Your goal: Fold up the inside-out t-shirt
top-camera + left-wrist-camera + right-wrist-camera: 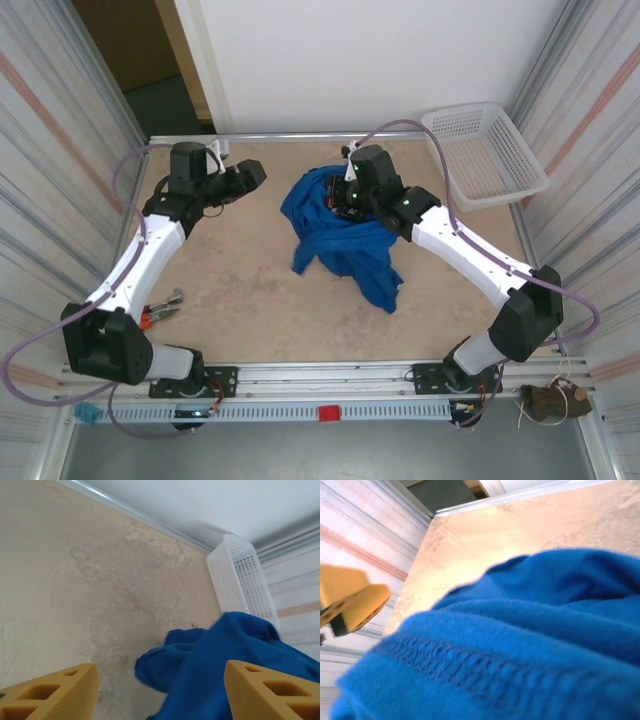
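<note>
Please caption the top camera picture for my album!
Right gripper holds the bunched blue t-shirt up; left gripper hangs open nearby.

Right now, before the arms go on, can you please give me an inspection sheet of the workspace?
Surface: beige table, blotchy.
Job's things: blue shirt bunched mid-table, not yet folded.
Clutter: white basket at the far right corner; orange-handled tool lying by the left arm.
Grippers: left gripper open, holding nothing, apart from the shirt; right gripper shut in the shirt's top folds, and the cloth seems to hang from it.
Cables: a purple cable loops along each arm, none on the shirt.
Surroundings: white wall behind, striped panels at both sides.
</note>
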